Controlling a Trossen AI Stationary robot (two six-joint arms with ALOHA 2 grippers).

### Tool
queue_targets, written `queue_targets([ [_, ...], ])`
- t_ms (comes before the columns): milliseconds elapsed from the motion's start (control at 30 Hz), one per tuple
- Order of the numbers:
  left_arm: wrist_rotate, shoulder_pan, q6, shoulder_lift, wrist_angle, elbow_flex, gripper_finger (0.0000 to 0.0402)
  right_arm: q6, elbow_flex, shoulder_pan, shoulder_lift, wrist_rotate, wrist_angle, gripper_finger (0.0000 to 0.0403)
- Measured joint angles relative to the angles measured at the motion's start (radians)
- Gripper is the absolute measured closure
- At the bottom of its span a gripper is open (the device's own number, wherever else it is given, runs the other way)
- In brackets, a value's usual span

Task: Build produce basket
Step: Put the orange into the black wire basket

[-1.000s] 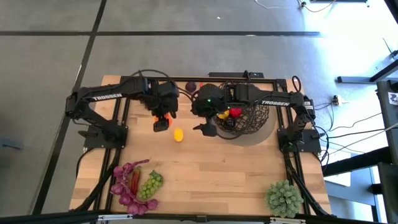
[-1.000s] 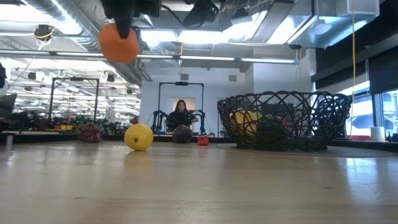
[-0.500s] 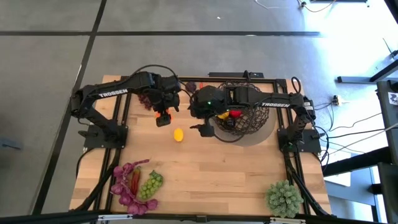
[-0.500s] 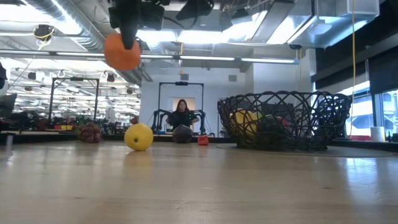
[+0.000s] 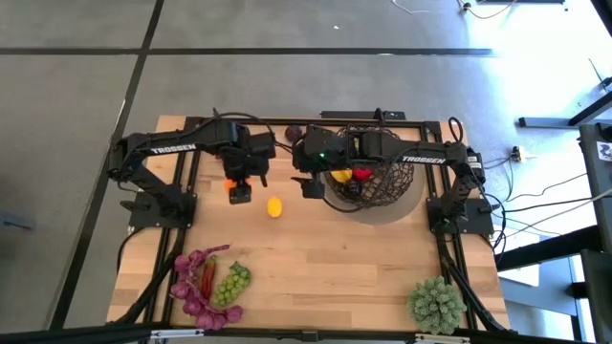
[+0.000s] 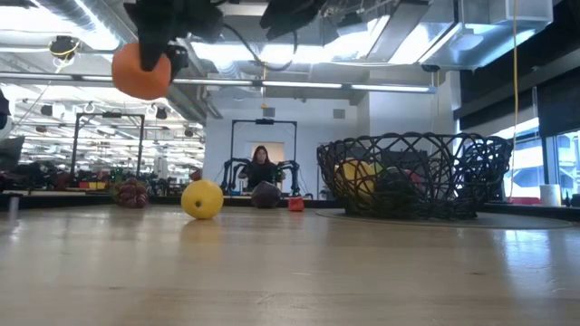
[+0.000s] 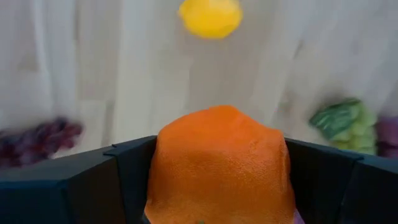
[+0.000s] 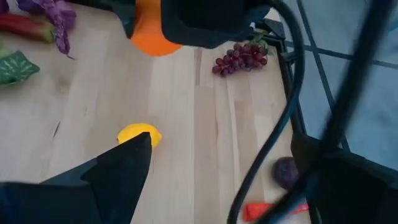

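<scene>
My left gripper (image 5: 239,191) hangs over the table's far left part, shut on an orange (image 5: 231,188) that shows high in the low view (image 6: 140,70). A lemon (image 5: 274,206) rests on the wood a little to its right. The dark wire basket (image 5: 378,182) stands at the far right with yellow and red produce inside. My right gripper (image 5: 311,187) is open at the basket's left rim with nothing in it. A string of purple onions, a red chilli and green grapes (image 5: 229,284) lie near the front left. Purple grapes (image 8: 239,59) lie at the far edge. My left gripper pinches the orange between its two fingers, one on each of its opposite sides (image 7: 163,168). The fingers (image 7: 93,186) come from above and point down. The orange hangs at their lower ends, lifted well clear of the table.
A spiky pale green plant ball (image 5: 437,302) sits at the front right corner. A small dark purple thing (image 5: 294,132) and a small red thing (image 8: 267,211) lie near the far edge. Bare wood spans the middle and front. A person (image 6: 263,167) sits in the room beyond.
My left gripper has carried the orange toward the table's left edge, away from the lemon, still lifted clear, and has tipped to point more straight down. My right gripper has turned at the wrist while staying beside the basket.
</scene>
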Motion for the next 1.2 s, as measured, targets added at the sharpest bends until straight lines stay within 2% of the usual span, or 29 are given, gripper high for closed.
queue_targets([
  [100, -0.059, 0.0, -0.001, -0.002, -0.024, 0.0, 0.0133, 0.001, 0.0, 0.0, 0.0, 0.02, -0.011, 0.0028],
  [300, -0.198, 0.013, -0.033, -0.054, -0.047, -0.001, 0.0133, 0.017, 0.0, -0.001, -0.004, 0.132, -0.048, 0.0028],
  [500, -0.205, 0.065, -0.059, -0.111, -0.045, -0.001, 0.0133, 0.053, 0.0, 0.002, -0.007, 0.13, -0.088, 0.0028],
  [667, -0.204, 0.129, -0.049, -0.146, -0.031, -0.001, 0.0133, 0.065, 0.0, 0.012, -0.001, 0.129, -0.027, 0.0028],
  [733, -0.172, 0.155, -0.019, -0.159, -0.019, -0.001, 0.0133, 0.115, 0.0, 0.014, -0.001, 0.113, 0.014, 0.0028],
  [867, -0.037, 0.204, 0.061, -0.173, 0.029, -0.001, 0.0132, 0.158, 0.0, 0.011, 0.007, 0.035, 0.105, 0.0028],
  [1067, 0.172, 0.258, 0.164, -0.171, 0.094, -0.001, 0.0132, 0.023, 0.002, 0.011, 0.034, -0.056, 0.195, 0.0028],
  [1200, 0.242, 0.286, 0.194, -0.171, 0.125, -0.001, 0.0132, 0.049, 0.0, 0.012, 0.06, -0.089, 0.298, 0.0028],
])
